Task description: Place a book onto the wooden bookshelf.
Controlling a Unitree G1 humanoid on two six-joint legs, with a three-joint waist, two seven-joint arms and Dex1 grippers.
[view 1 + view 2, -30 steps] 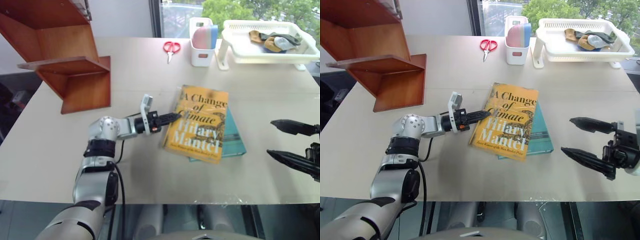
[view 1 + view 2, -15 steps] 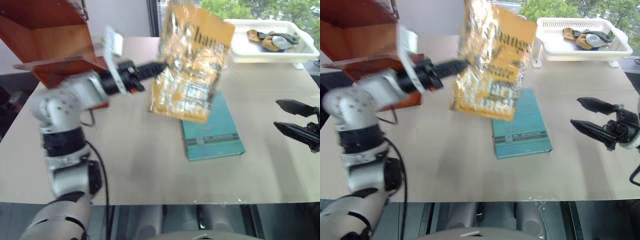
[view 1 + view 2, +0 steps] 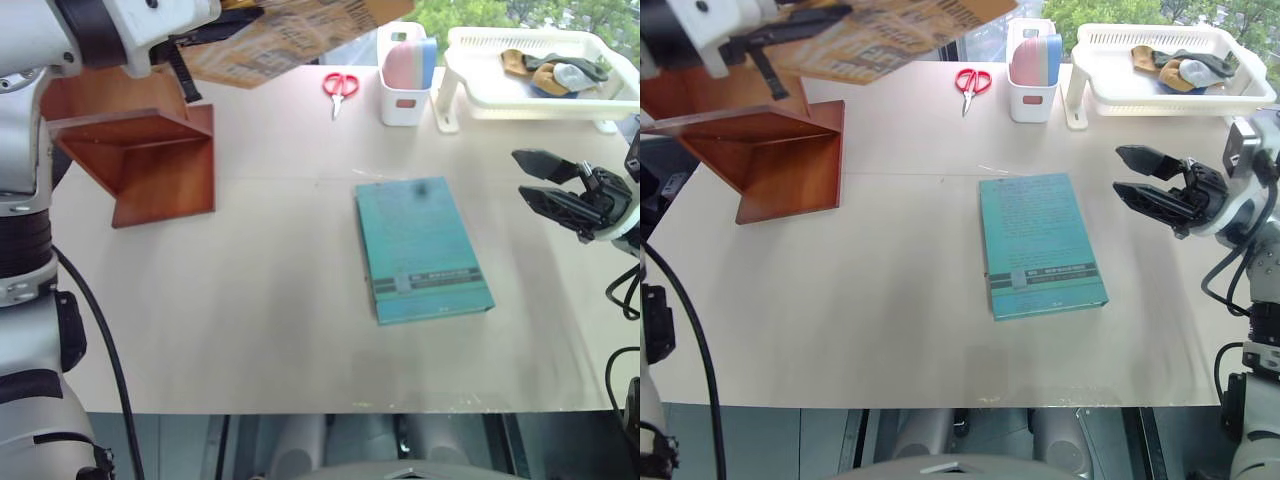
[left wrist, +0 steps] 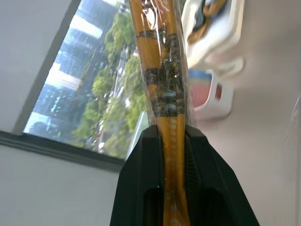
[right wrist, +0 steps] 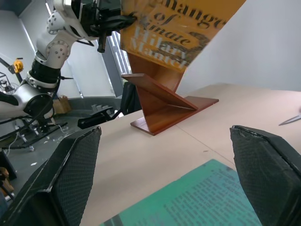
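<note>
The yellow-orange book (image 3: 290, 35) hangs in the air at the far left, above the table and just right of the wooden bookshelf (image 3: 150, 150). My left gripper (image 3: 250, 18) is shut on its edge. In the left wrist view the two black fingers (image 4: 141, 179) clamp the glossy spine (image 4: 164, 70). The right wrist view shows the book's cover (image 5: 174, 28) tilted above the shelf's boards (image 5: 160, 99). At the right side of the table my right gripper (image 3: 520, 175) is open and holds nothing, pointing left toward the teal book.
A plain teal hardcover (image 3: 420, 250) lies flat at the table's middle. At the back are red scissors (image 3: 340, 88), a white holder (image 3: 403, 95) and a white basket (image 3: 520, 115) with small items. Bare tabletop lies between the shelf and the teal book.
My left gripper has lifted the yellow-orange book off the teal one, carried it up and left toward the shelf, and rolled it. The right gripper has moved farther over the table.
</note>
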